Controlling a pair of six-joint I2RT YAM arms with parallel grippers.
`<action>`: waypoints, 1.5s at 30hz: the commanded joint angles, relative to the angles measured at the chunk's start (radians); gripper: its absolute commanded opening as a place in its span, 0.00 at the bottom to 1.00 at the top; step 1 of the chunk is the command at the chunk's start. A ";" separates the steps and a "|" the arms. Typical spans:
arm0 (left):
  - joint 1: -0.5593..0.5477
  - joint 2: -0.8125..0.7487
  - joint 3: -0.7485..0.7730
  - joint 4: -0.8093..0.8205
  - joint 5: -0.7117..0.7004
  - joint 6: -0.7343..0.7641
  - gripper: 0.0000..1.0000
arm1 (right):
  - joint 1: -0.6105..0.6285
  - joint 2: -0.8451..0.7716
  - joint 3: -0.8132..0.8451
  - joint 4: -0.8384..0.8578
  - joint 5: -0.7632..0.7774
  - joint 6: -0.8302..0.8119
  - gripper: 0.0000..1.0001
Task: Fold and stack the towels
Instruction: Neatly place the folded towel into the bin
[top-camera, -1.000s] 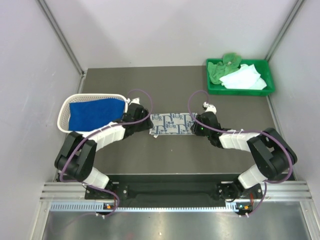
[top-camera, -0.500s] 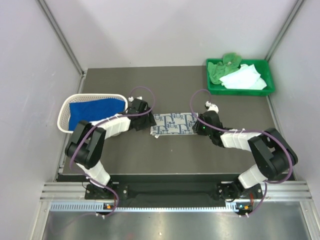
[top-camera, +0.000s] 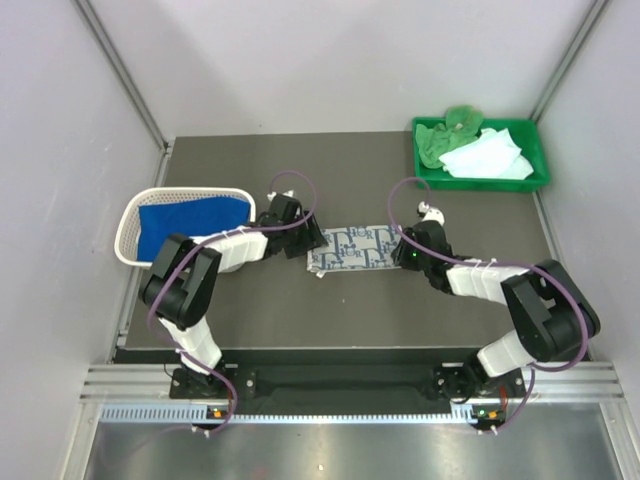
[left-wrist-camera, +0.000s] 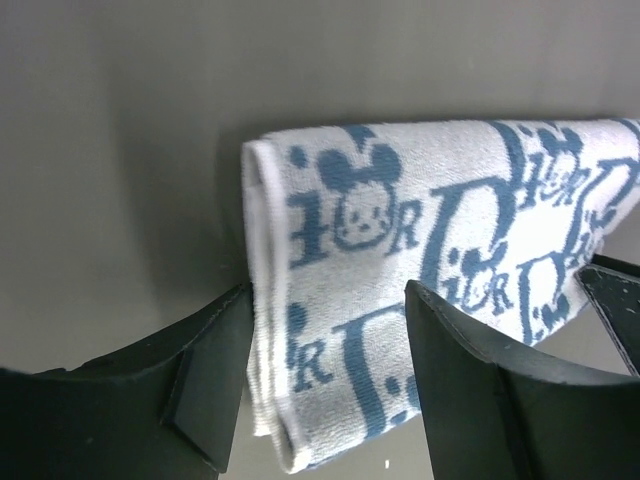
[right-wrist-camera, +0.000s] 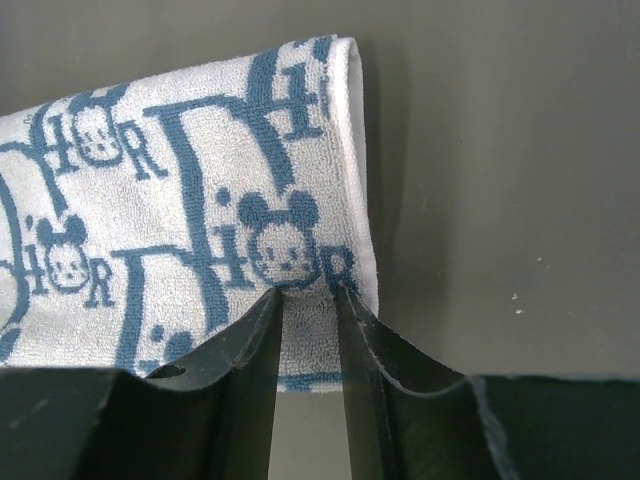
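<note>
Four, perhaps: patterned towel (top-camera: 350, 247), blue towel (top-camera: 190, 222), green towel (top-camera: 440, 140), white towel (top-camera: 487, 158); one basket (top-camera: 128, 240); one tray (top-camera: 480, 183).

Patterned towel (top-camera: 352, 247) folded flat; left gripper (top-camera: 312, 240), right gripper (top-camera: 399, 246) at its ends (blue towel (top-camera: 190, 222) in basket (top-camera: 127, 233)).

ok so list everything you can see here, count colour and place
patterned towel: 1, white with blue-grey print, folded, mid-table
blue towel: 1, royal blue, in the basket
green towel: 1, bright green, crumpled in the tray
white towel: 1, pale white, in the tray too
basket: 1, white lattice, table's left side
tray: 1, green plastic, far right corner
table: 1, dark grey, under everything
left fingers: 2, black, apart, astride patterned towel's left end
right fingers: 2, black, pinching its right end
</note>
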 joint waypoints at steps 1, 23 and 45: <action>-0.046 0.078 -0.067 -0.094 -0.019 -0.035 0.66 | -0.021 -0.039 -0.016 -0.028 0.004 -0.022 0.29; -0.094 0.035 0.086 -0.319 -0.260 0.031 0.00 | -0.024 -0.138 0.019 -0.096 -0.089 -0.014 0.51; -0.130 -0.106 0.360 -0.724 -0.743 0.191 0.00 | -0.022 -0.353 0.293 -0.361 -0.042 -0.121 0.66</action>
